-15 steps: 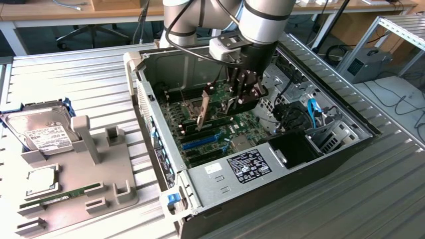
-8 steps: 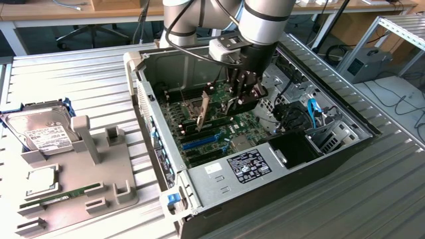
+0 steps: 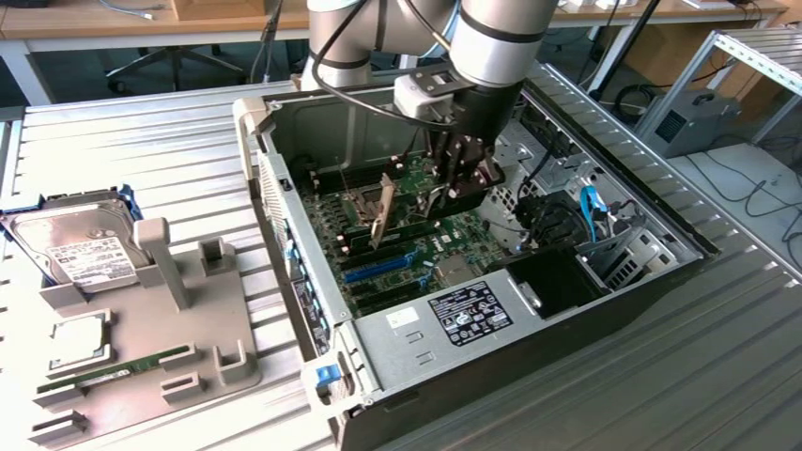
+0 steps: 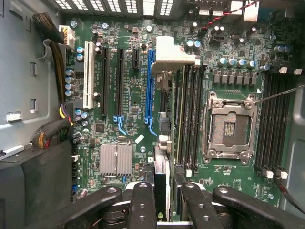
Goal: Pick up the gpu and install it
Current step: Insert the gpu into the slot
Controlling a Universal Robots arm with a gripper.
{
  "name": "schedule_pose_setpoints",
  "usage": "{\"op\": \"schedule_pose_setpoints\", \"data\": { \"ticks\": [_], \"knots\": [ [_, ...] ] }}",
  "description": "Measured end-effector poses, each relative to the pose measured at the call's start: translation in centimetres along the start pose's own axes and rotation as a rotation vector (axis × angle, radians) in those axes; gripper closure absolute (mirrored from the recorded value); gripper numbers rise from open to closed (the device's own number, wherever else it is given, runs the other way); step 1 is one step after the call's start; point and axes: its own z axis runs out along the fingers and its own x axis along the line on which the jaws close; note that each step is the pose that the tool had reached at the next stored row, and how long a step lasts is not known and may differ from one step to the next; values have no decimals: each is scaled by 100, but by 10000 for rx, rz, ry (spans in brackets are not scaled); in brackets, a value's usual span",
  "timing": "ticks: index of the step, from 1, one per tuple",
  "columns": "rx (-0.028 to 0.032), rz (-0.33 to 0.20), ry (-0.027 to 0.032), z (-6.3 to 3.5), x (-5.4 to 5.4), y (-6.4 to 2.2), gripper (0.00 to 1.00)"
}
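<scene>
Holding the gpu (image 4: 161,188), a thin flat black card with a shiny silver metal end, the black metal gripper (image 4: 167,205) pinches it from both sides with its two fingers (image 4: 143,202). The card stands on its thin edge, just over the green circuit board (image 4: 138,102) and very near the long blue plastic slot (image 4: 150,86). I think it is not pushed in yet.

In the exterior view the gripper (image 3: 461,193) sits in the upper middle of the frame, deep inside the open black and silver metal computer case (image 3: 282,221).

What could go wrong? The card may not line up with the slot. Then its hard edge could press on the board and scratch the tiny round parts. The card is smooth and thin, so it could tip or slip in the fingers. The loose black wires (image 3: 551,221) toward the exterior view's right could also catch on the arm.

At the lower left of the exterior view, a flat gray plastic tray (image 3: 150,376) rests on the bumpy gray metal table (image 3: 138,150). It holds a boxy silver hard drive (image 3: 82,249) and a thin green memory stick (image 3: 113,368).
</scene>
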Motion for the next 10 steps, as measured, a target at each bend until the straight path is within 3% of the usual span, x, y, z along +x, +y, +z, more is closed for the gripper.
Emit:
{"op": "schedule_pose_setpoints", "data": {
  "ticks": [10],
  "knots": [
    [0,0,0,21,3,3,74]
  ]
}}
